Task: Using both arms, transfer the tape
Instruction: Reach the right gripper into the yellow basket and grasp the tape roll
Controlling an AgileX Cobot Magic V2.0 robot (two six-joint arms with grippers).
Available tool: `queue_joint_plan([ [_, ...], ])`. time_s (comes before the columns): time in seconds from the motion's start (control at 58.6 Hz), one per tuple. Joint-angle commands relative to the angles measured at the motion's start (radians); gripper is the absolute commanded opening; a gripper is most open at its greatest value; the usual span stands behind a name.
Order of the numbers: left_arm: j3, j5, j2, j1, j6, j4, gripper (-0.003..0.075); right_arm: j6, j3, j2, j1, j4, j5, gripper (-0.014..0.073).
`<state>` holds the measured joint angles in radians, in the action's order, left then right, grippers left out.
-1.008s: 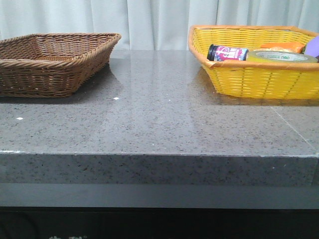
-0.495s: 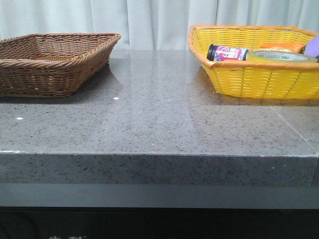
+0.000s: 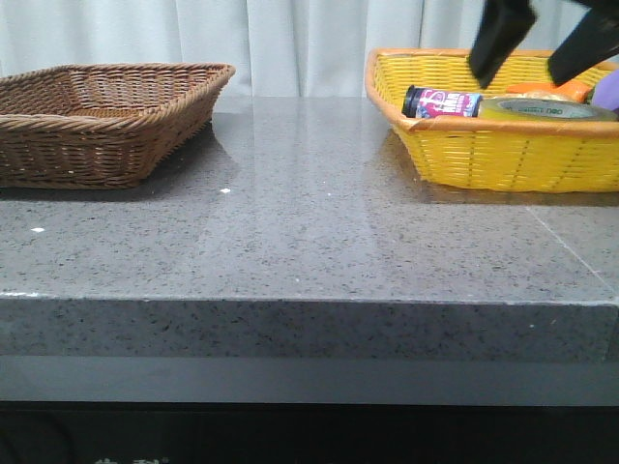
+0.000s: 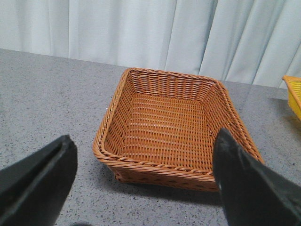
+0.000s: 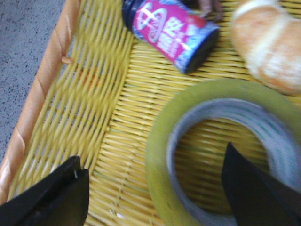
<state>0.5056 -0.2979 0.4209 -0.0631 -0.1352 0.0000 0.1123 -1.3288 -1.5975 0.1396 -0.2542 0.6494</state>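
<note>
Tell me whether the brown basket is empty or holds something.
Empty. The left wrist view looks straight into the brown basket and shows only bare woven floor and walls.

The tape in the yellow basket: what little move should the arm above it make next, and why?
Probably lower the right gripper a little further, so its fingers straddle one wall of the tape. The gripper is open above the yellow basket and grips nothing. In the right wrist view one finger sits over the roll's hollow core, the other outside it; the tape lies flat beside the pink-labelled bottle.
</note>
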Motion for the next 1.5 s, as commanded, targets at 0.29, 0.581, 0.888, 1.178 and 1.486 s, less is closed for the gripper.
queue_joint_plan([
  [0.29,0.037,0.090,0.011,-0.001,-0.005,0.000,0.0585,0.001,-0.086,-0.079,0.004,0.000,-0.033,0.0530],
  [0.581,0.037,0.090,0.011,-0.001,-0.005,0.000,0.0585,0.001,-0.086,-0.079,0.004,0.000,-0.036,0.0118],
  [0.888,0.037,0.088,0.011,-0.001,-0.005,0.000,0.0585,0.001,-0.086,-0.039,0.004,0.000,-0.037,0.0103],
  [1.178,0.037,0.088,0.011,-0.001,-0.005,0.000,0.0585,0.001,-0.086,0.103,0.004,-0.008,-0.044,0.0103],
  [1.486,0.037,0.086,0.011,-0.001,-0.005,0.000,0.0585,0.056,-0.086,0.206,0.136,-0.045,-0.088,0.0103],
])
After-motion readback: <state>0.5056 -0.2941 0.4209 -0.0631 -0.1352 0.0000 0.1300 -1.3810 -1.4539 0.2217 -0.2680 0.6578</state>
